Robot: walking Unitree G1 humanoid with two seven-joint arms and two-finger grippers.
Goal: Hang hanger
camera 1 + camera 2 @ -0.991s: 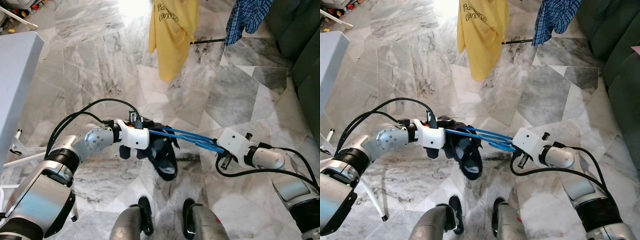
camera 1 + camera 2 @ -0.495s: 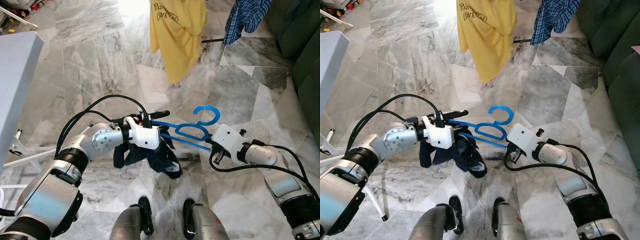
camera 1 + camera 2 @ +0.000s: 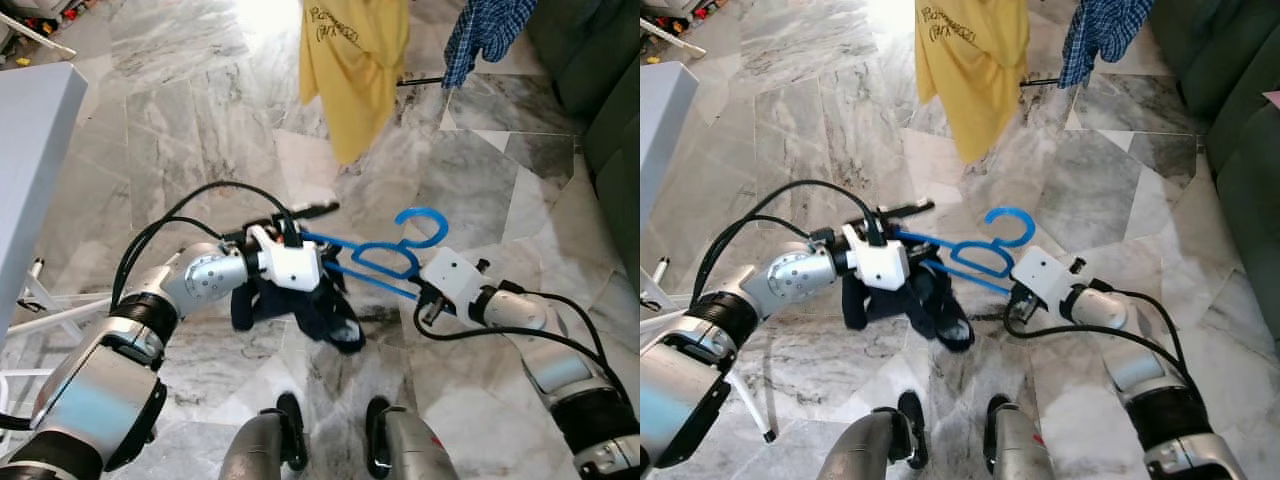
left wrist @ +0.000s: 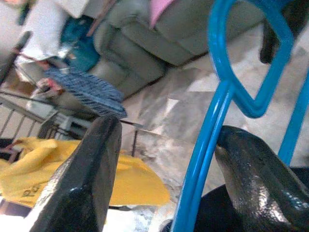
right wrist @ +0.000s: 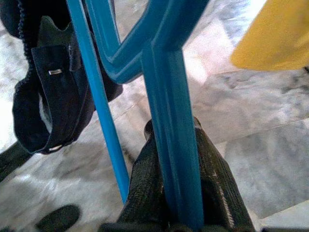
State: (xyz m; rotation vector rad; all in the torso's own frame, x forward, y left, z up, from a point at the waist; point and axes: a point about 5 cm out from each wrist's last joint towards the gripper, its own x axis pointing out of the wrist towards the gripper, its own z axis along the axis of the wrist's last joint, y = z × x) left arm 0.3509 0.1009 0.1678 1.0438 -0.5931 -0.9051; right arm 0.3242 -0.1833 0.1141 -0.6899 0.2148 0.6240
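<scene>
A blue plastic hanger (image 3: 372,256) is held low between both arms, its hook (image 3: 421,222) pointing up and away from me. A dark navy garment (image 3: 305,305) is draped on its left end and hangs toward the floor. My right gripper (image 3: 420,292) is shut on the hanger's right arm; the blue bar lies along its finger (image 5: 169,159). My left gripper (image 3: 325,238) is open at the left end. In the left wrist view the blue bar (image 4: 207,145) rests against one finger (image 4: 251,169), while the other finger (image 4: 91,164) stands well apart.
A yellow shirt (image 3: 350,70) and a blue plaid shirt (image 3: 482,28) hang from a rack ahead, with a dark bar (image 3: 420,80) low between them. A grey tabletop (image 3: 30,150) is at left and a green sofa (image 3: 612,120) at right. My feet (image 3: 290,440) stand on marble floor.
The hanger has turned from edge-on to face-on in my head view and has risen a little. The left gripper's fingers have spread apart. The right gripper keeps its hold.
</scene>
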